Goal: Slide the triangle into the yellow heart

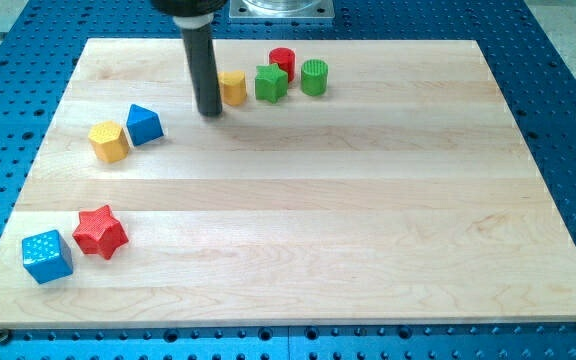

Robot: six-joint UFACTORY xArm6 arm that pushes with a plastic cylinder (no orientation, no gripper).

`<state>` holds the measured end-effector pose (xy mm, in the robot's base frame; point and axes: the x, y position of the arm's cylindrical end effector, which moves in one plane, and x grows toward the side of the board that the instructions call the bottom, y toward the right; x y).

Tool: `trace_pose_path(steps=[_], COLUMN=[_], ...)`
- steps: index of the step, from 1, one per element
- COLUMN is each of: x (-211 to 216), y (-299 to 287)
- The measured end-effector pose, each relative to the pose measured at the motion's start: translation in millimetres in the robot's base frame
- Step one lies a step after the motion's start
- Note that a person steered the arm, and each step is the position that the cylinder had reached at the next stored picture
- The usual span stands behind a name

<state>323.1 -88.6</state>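
Observation:
The blue triangle (144,125) lies at the board's left, touching a yellow hexagon (109,141) on its left. A yellow block (234,87), which looks like the heart, sits near the view's top centre. My tip (209,111) rests on the board just left of this yellow block, close to it or touching it. The triangle is apart from my tip, to its left and slightly lower in the view.
A green star (271,83), a red cylinder (282,62) and a green cylinder (314,77) cluster right of the yellow heart. A red star (100,232) and a blue cube (46,256) sit at the bottom left. The wooden board (368,220) lies on a blue perforated table.

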Motion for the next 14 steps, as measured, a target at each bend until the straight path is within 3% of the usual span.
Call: trace_pose_path(steps=[1, 3, 5, 7, 8, 9, 10, 11, 12, 13, 14], x=[-14, 124, 139, 152, 151, 121, 86, 81, 69, 16, -9], y=[36, -47, -51, -166, -129, -69, -96, -136, -96, -40, 8])
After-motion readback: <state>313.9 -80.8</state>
